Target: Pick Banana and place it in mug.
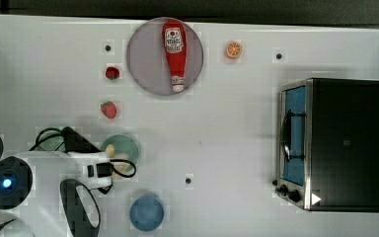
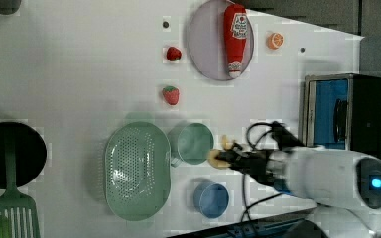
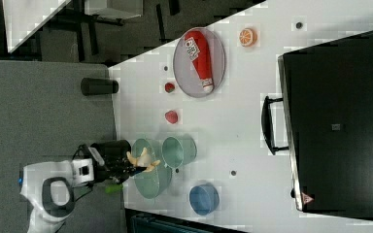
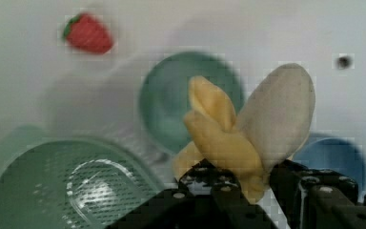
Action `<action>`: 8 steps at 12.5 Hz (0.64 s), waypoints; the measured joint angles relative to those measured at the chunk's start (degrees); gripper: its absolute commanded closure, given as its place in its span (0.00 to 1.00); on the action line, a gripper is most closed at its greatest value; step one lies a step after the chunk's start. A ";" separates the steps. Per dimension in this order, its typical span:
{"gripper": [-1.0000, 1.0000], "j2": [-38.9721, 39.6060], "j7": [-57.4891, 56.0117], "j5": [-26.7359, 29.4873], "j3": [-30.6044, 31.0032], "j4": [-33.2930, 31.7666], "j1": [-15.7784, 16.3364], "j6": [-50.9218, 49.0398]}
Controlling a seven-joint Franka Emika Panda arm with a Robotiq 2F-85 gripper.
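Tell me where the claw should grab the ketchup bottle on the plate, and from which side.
Grip the ketchup bottle across its red body, just below the label, coming straight down from above. It lies flat on the plate, cap toward the top view's bottom, so its rounded sides are free; the narrow neck would likely slip.

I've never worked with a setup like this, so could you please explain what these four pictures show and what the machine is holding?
The white machine is a single robot arm ending in a black gripper, a two-fingered clamp. Three pictures come from fixed cameras looking at the same white table from different sides; the fourth comes from a camera on the arm's wrist, looking past the fingers. The gripper is shut on a toy banana, raised close to a small green mug. On the table are also a green perforated basket, a blue cup, two strawberries, an orange slice, a ketchup bottle lying on a plate, and a toaster oven.
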 measured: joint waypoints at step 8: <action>0.36 13.72 3.20 -0.64 -3.36 -1.57 -2.22 14.58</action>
